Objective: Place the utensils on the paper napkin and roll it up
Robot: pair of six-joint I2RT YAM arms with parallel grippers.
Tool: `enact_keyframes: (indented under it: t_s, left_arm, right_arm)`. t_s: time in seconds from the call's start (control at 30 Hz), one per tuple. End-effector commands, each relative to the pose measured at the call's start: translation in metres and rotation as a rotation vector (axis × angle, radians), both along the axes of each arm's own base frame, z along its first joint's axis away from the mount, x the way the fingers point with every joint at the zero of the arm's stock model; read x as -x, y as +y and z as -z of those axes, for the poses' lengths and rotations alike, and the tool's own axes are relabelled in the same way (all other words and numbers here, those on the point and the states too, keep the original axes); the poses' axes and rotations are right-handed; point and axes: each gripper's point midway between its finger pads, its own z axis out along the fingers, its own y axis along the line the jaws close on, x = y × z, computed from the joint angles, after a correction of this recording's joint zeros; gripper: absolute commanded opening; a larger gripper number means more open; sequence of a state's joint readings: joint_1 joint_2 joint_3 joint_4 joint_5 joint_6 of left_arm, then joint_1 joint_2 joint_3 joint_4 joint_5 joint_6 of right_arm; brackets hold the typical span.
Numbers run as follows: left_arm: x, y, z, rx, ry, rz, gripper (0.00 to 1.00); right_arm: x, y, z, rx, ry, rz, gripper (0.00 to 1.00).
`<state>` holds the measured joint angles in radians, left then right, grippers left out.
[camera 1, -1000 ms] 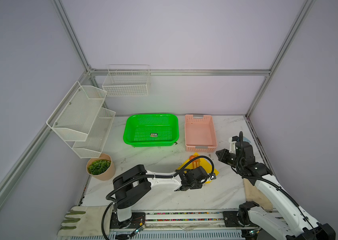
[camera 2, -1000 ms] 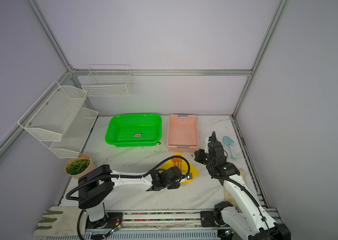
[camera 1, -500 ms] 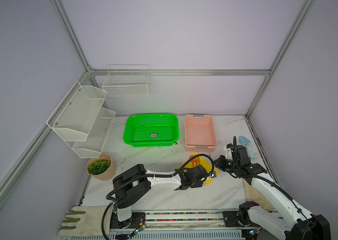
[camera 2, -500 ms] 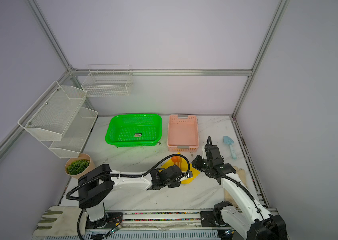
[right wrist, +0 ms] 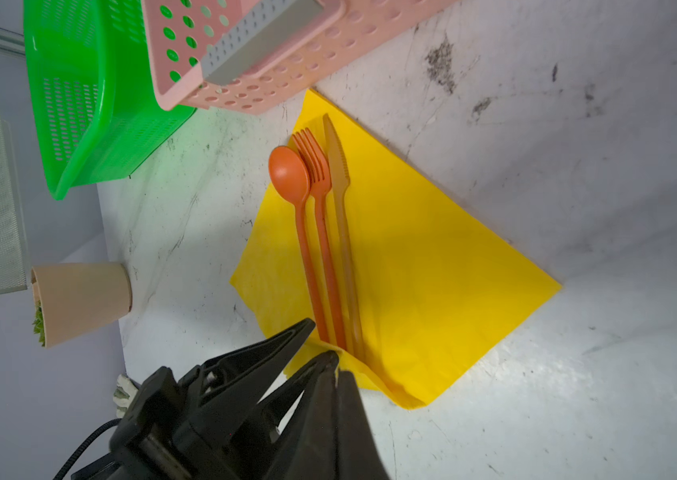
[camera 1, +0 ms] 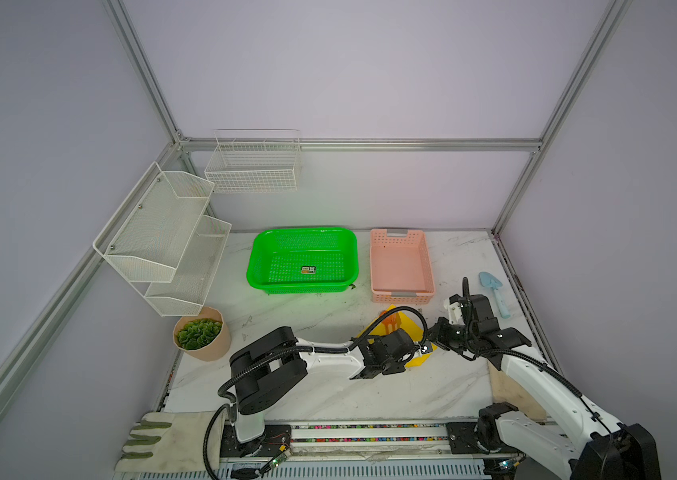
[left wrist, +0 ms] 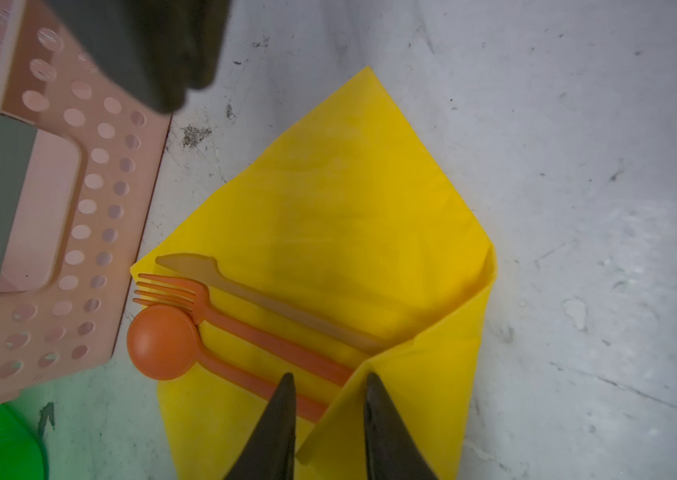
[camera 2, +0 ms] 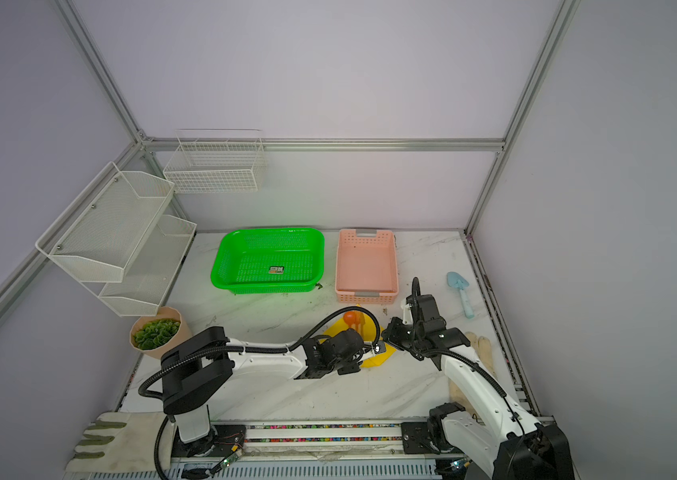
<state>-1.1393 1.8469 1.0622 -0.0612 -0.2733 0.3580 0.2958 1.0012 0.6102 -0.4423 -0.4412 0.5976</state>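
Observation:
The yellow paper napkin [left wrist: 349,199] lies on the marble in front of the pink basket. On it lie the utensils side by side: tan knife [left wrist: 278,303], orange fork [left wrist: 245,328] and spoon [left wrist: 162,343], whose bowl sticks out past the paper's edge. One napkin corner is folded over their handle ends. My left gripper [left wrist: 329,380] is open, and the fold's edge runs between its jaws. My right gripper [right wrist: 338,368] is shut in the air above the napkin [right wrist: 432,270], right beside the left gripper [right wrist: 320,338]. In both top views the two grippers [camera 1: 422,347] [camera 2: 386,334] meet at the napkin's right side.
The pink basket [camera 1: 403,297] stands just behind the napkin, the green basket [camera 1: 301,286] to its left. A potted plant [camera 1: 203,340] is at the left, a light-blue trowel [camera 1: 494,293] at the right edge. White wire racks [camera 1: 162,241] hang at the back left. Gloves [camera 1: 162,440] lie front left.
My right gripper has come down from above the table towards the napkin and closed in the air. The left gripper's jaws have parted a little over the fold.

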Motion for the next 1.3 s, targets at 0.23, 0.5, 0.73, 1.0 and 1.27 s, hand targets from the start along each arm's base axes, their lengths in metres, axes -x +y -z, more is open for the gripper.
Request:
enact_keyframes:
  t_s: [0.23,0.5,0.73,1.0,1.27]
  left_arm:
    - [-0.010,-0.007,-0.014,0.105,-0.002,-0.045,0.29]
    - [-0.012,-0.001,-0.009,0.146,0.043,-0.070,0.29]
    - [-0.013,0.002,-0.005,0.178,0.079,-0.088,0.29]
    - [-0.013,0.000,-0.008,0.213,0.102,-0.097,0.29]
    - [-0.014,0.006,-0.014,0.254,0.123,-0.114,0.29]
  right_arm:
    - [0.012,0.002,0.026,0.050,0.070,-0.036,0.00]
    - [0.016,0.022,0.045,0.053,0.107,-0.099,0.00]
    - [0.016,0.019,0.057,0.091,0.123,-0.109,0.00]
    - [0.025,0.020,0.063,0.095,0.133,-0.161,0.00]
    - [0.028,0.008,0.071,0.162,0.138,-0.081,0.00]
